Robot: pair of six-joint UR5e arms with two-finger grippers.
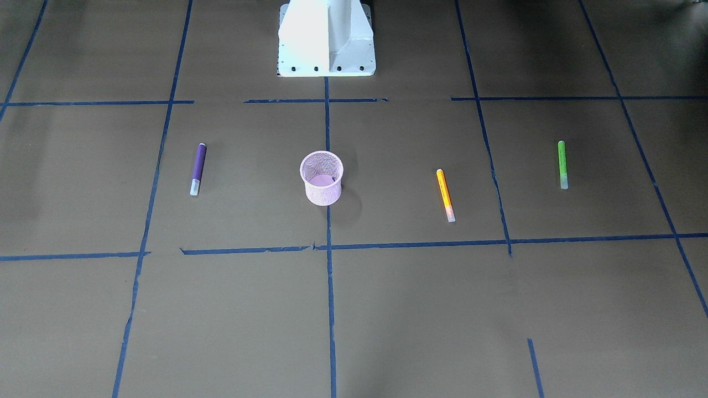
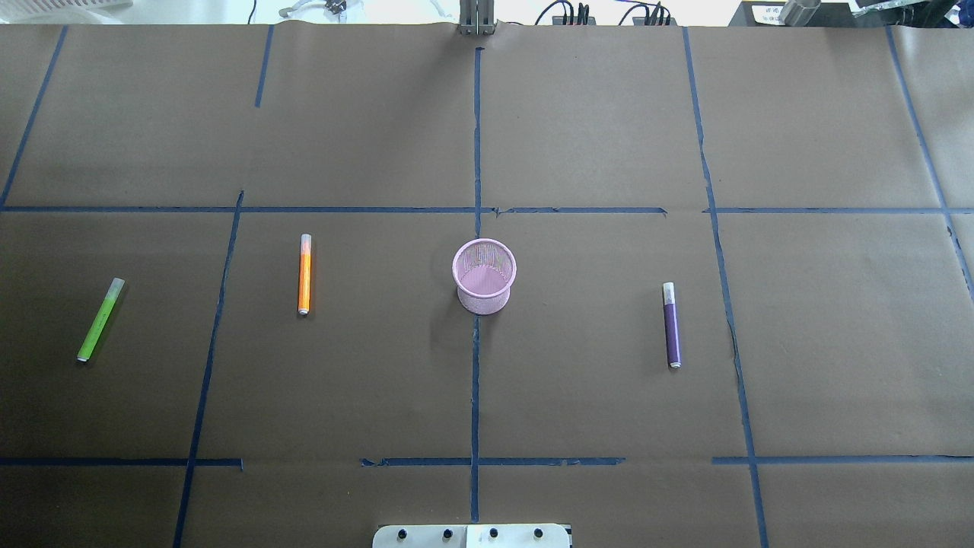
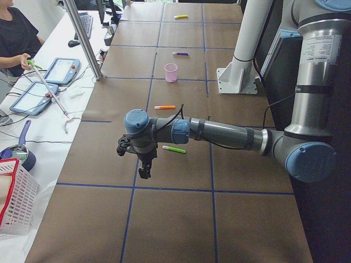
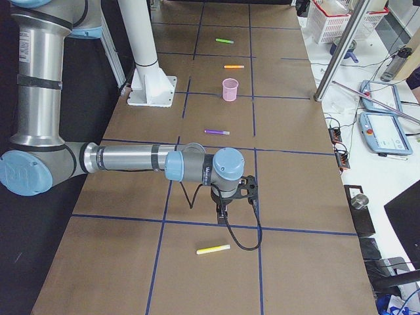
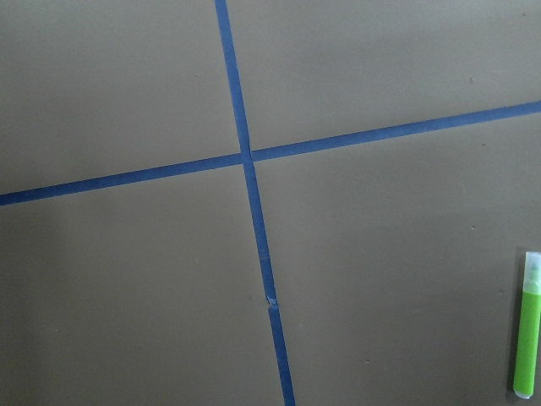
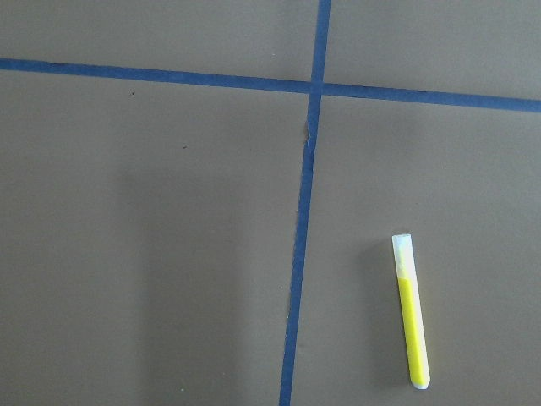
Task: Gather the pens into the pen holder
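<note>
The pink mesh pen holder point(image 1: 322, 179) point(image 2: 485, 278) stands upright and empty at the table's middle. The purple pen point(image 2: 671, 326) lies flat to its right in the overhead view. The orange pen point(image 2: 304, 274) lies to its left, and the green pen point(image 2: 100, 320) lies farther left. The left gripper point(image 3: 143, 164) hangs above the table just beyond the green pen point(image 3: 174, 149), which shows at the left wrist view's edge point(image 5: 527, 338). The right gripper point(image 4: 223, 213) hangs over the table's right end. I cannot tell whether either is open or shut.
A yellow pen point(image 4: 213, 249) point(image 6: 412, 321) lies flat near the right gripper, at the table's far right end. Blue tape lines point(image 2: 475, 365) grid the brown table. The white robot base point(image 1: 326, 38) stands at the table's edge. Operators' tablets point(image 3: 61, 70) and a basket point(image 3: 13, 203) sit beside the table.
</note>
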